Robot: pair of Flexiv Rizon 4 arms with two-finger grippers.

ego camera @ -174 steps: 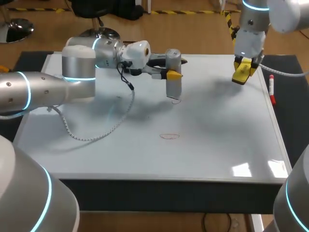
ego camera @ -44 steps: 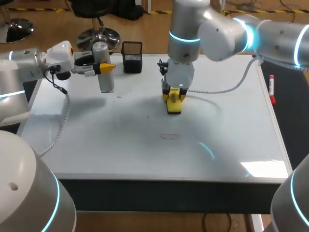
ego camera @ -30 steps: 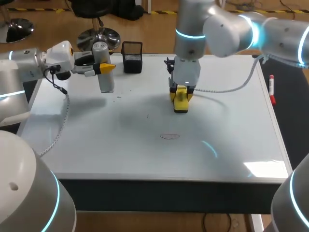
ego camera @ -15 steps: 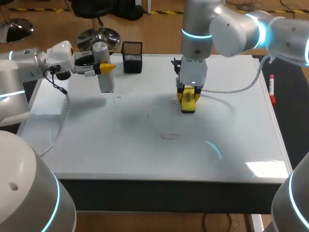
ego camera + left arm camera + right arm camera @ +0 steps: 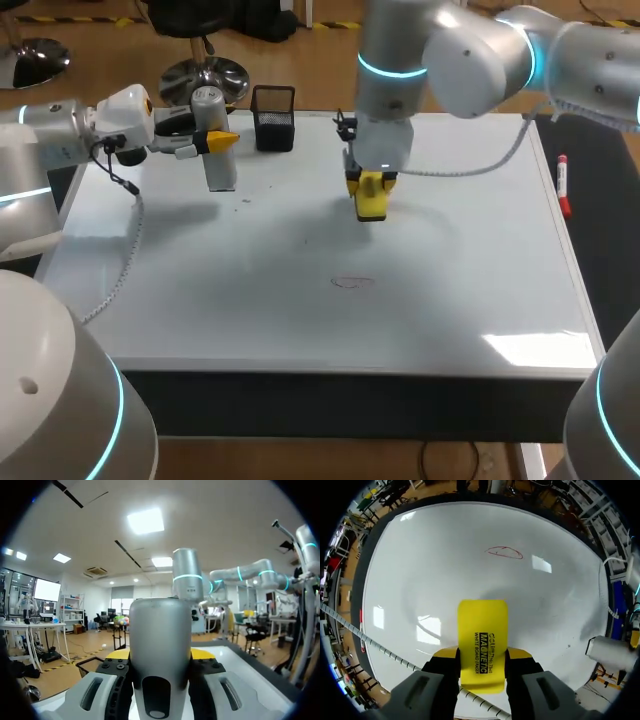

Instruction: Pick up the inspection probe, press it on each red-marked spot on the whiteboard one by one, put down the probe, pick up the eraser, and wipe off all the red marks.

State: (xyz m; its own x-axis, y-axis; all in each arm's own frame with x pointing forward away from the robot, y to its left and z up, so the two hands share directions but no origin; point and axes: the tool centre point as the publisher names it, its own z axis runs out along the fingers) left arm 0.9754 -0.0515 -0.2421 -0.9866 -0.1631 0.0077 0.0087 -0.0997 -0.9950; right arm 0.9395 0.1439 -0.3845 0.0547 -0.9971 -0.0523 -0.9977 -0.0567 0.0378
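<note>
The whiteboard [image 5: 450, 300] covers the table. One red oval mark [image 5: 351, 282] is drawn near its middle front. My right gripper [image 5: 369, 186] hangs over the board's middle, behind that mark, shut on the yellow eraser [image 5: 371, 201]. The right wrist view has the eraser [image 5: 482, 640] between the fingers and the red mark [image 5: 505, 553] ahead of it. At the far left my left gripper [image 5: 212, 141] is shut on the grey cylindrical probe [image 5: 219, 150], held upright over the board. The probe [image 5: 160, 655] stands in the lower middle of the left wrist view.
A black mesh pen holder [image 5: 273, 118] stands at the board's far edge, right of the probe. A red marker [image 5: 563, 186] lies along the right edge. A grey cable [image 5: 125, 260] trails from my left arm over the board's left side.
My right gripper carried the eraser left from the board's far right corner to over its middle. The left arm and probe moved to the far left.
</note>
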